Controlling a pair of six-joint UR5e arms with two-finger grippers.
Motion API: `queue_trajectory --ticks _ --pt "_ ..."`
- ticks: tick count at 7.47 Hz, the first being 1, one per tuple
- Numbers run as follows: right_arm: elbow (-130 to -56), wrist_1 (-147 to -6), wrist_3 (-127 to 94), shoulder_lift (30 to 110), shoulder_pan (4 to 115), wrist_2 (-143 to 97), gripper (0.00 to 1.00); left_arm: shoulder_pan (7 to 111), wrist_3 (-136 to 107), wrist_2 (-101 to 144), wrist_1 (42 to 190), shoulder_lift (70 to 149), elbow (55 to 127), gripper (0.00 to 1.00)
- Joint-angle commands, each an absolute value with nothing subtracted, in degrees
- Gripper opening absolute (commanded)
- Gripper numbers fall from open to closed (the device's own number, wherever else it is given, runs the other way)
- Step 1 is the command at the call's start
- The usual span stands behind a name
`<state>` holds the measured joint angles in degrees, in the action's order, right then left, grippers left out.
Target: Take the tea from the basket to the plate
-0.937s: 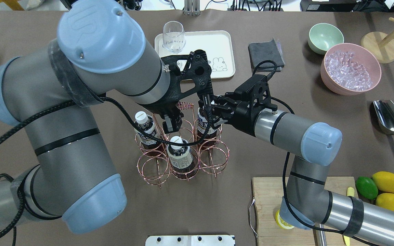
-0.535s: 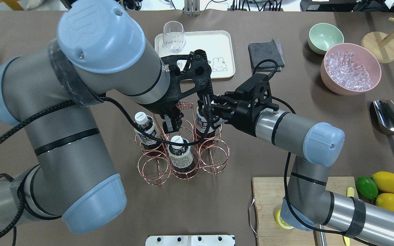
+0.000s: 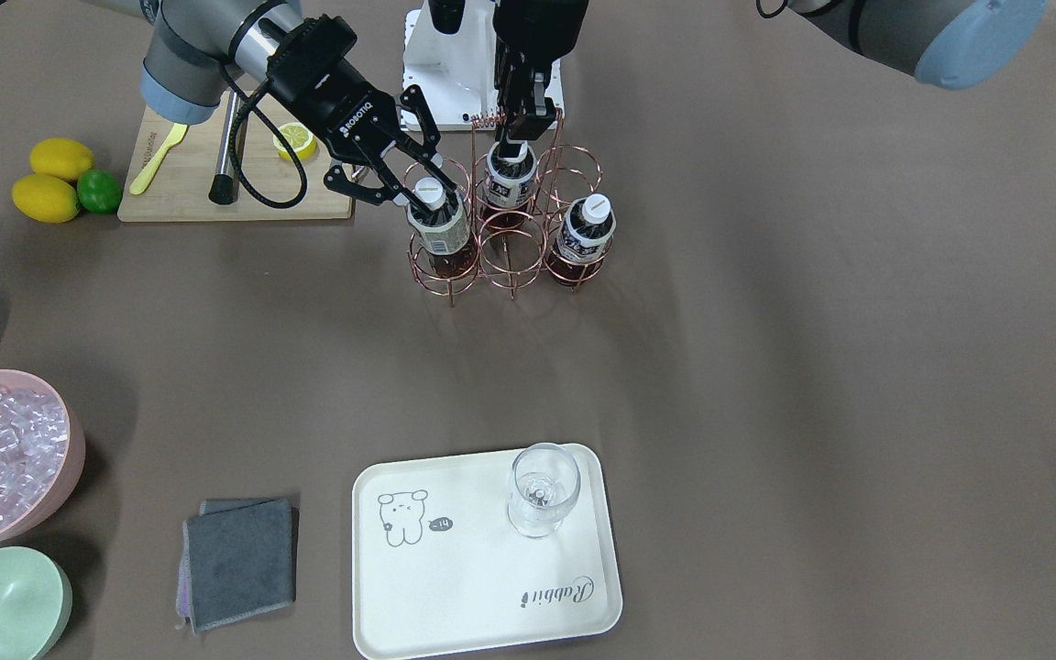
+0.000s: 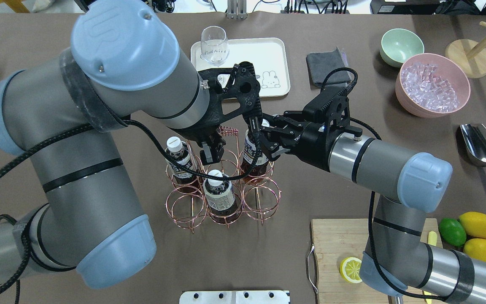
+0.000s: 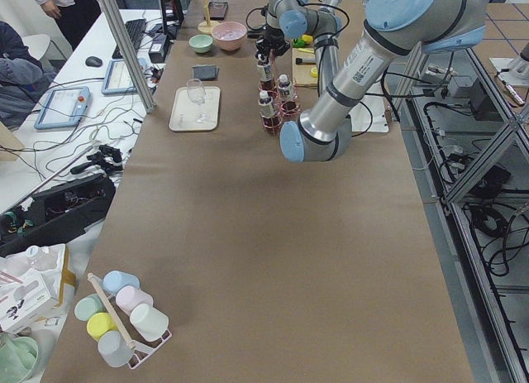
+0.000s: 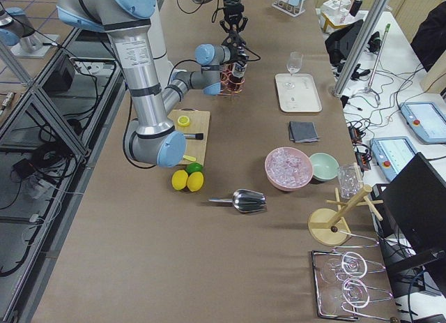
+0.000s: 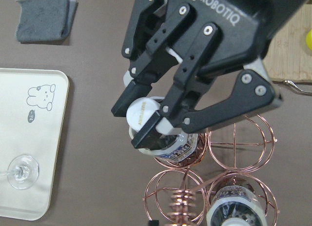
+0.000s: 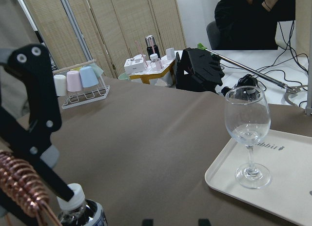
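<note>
The copper wire basket [image 4: 186, 207] [image 3: 511, 261] stands mid-table with three tea bottles in it. My right gripper [image 4: 256, 137] [image 3: 427, 197] is shut on the neck of the back-right tea [image 4: 252, 152] [image 3: 437, 227], whose base is still within its ring. The left wrist view shows its fingers [image 7: 148, 133] clamped under the white cap. My left gripper [image 4: 209, 154] [image 3: 517, 133] is shut on the basket's top handle beside the coil. Two other teas [image 4: 179, 158] [image 4: 220, 192] sit in their slots. The cream plate [image 4: 272, 55] [image 3: 482, 587] lies beyond the basket.
A stemmed glass [image 4: 214, 44] stands on the plate's left end. A grey cloth [image 4: 327, 63], a green bowl [image 4: 401, 46] and a pink bowl of ice [image 4: 433, 84] lie to the right. A cutting board [image 4: 331, 249], a scoop [image 4: 481, 145] and lemons are at the near right.
My right arm has risen and swung outward, drawing the held tea a little upward in its ring. My left gripper and the basket have stayed almost still.
</note>
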<state>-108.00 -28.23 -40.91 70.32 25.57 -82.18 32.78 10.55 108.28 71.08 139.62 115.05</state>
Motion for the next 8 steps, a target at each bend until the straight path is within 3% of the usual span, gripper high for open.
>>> queue_trajectory --ticks 1,8 --pt "-110.03 -28.3 -40.43 71.19 25.58 -82.44 0.0 32.87 10.55 108.28 71.02 139.22 115.05 0.0" --pt "-116.45 -29.17 -40.43 75.24 26.37 -84.02 0.0 32.96 10.55 108.28 71.02 139.04 115.14 0.0"
